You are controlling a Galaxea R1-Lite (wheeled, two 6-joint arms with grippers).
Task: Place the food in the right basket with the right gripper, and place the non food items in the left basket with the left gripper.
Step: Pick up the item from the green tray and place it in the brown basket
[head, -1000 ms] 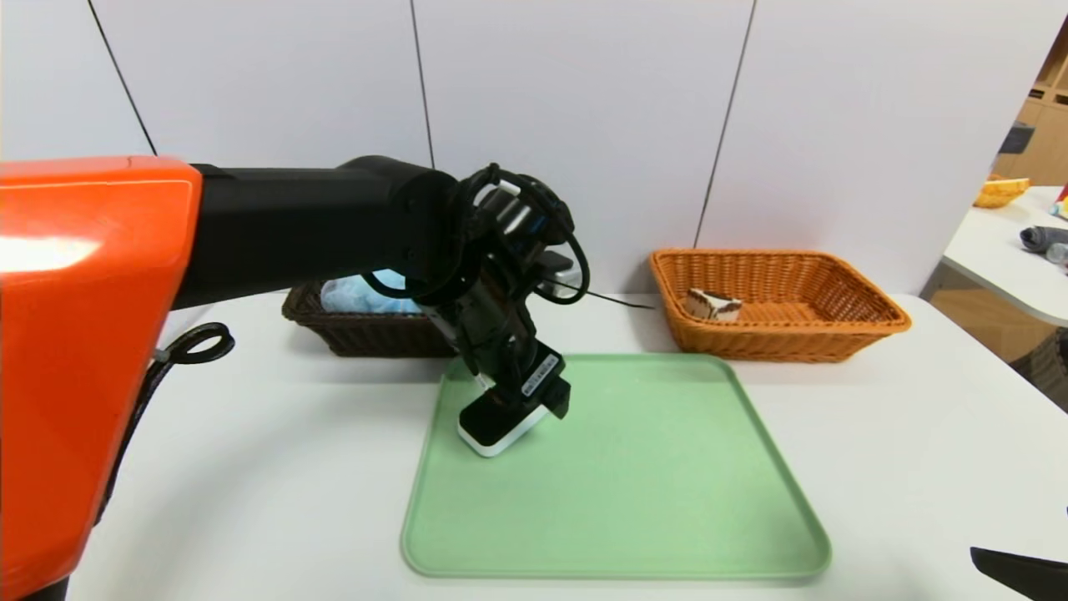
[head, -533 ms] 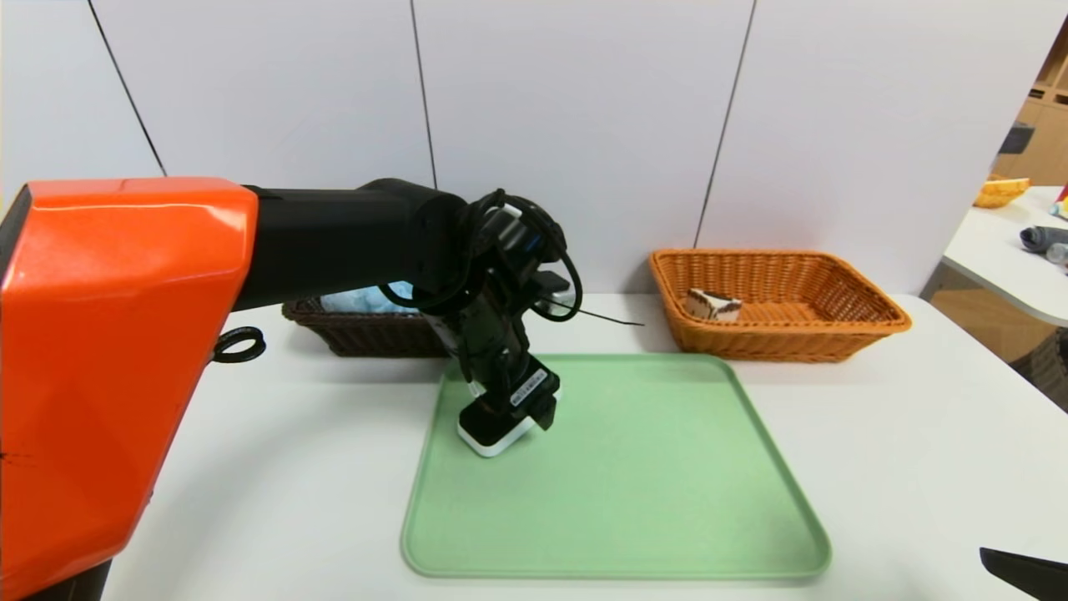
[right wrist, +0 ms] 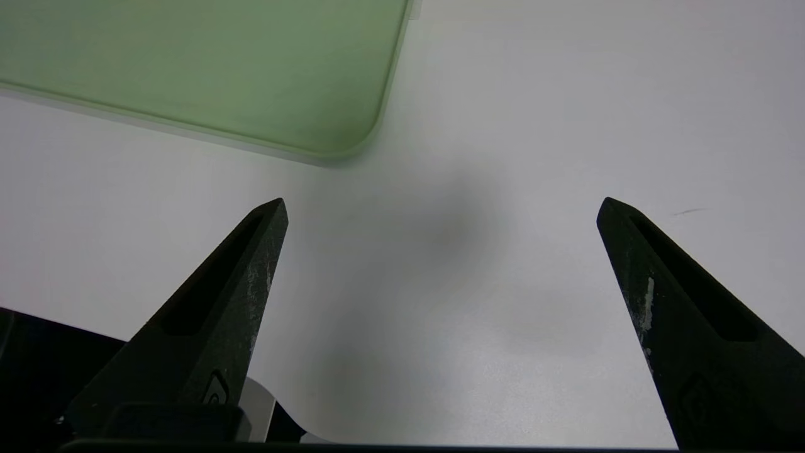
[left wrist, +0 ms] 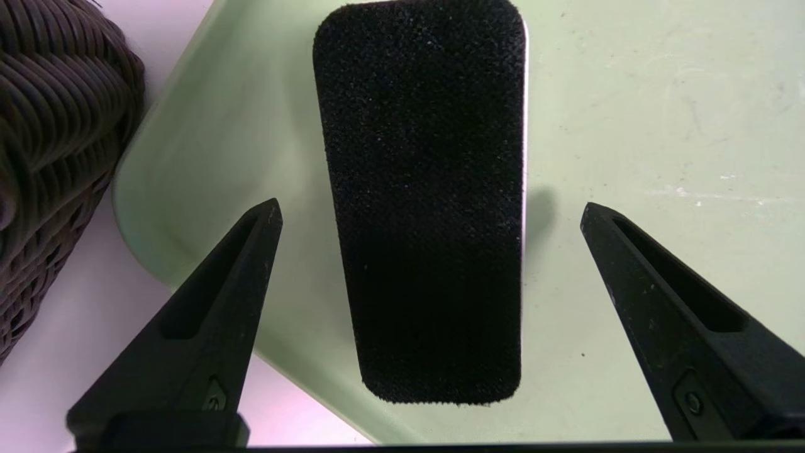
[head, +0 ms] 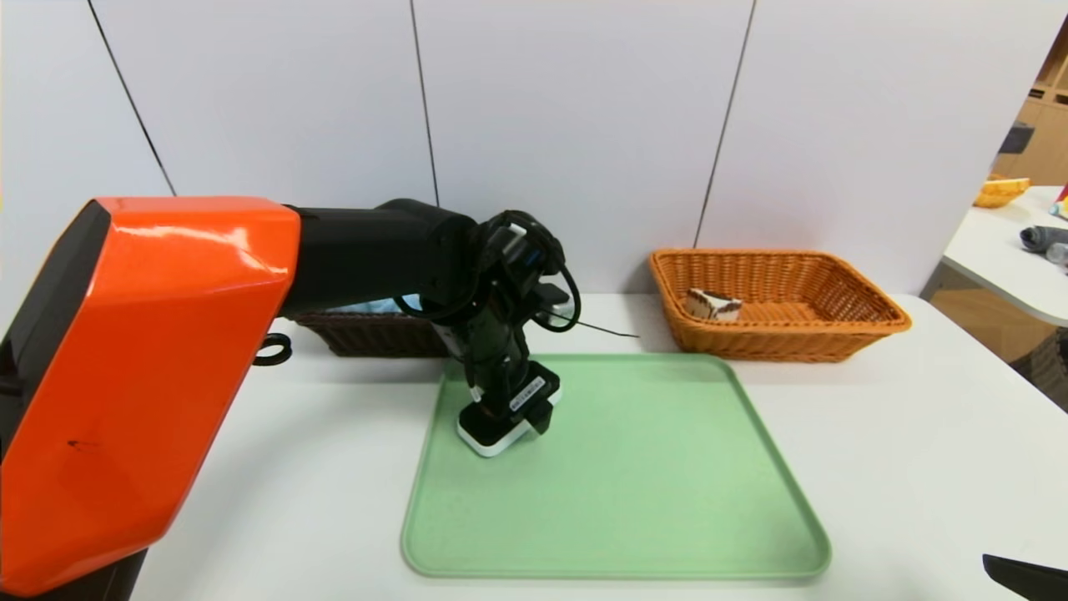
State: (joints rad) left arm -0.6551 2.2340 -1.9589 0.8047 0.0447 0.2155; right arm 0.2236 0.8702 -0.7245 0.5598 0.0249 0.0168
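White tabletop before pale wall panels; sorting in progress.
Dark woven left basket (head: 367,334) holding fluffy blue pouf (head: 380,305); left gripper (left wrist: 431,211), jaws spread wide, straddling rounded black-topped block (left wrist: 427,201) on smooth green tray (head: 651,501); orange wicker right basket (head: 776,305) containing cake slice (head: 712,305); right gripper (right wrist: 440,207) wide open, empty, over bare table.

My left arm (head: 367,250): orange shell, black link, looped cables, white label sticker near end effector (head: 509,417); black tapered fingers (left wrist: 207,302).
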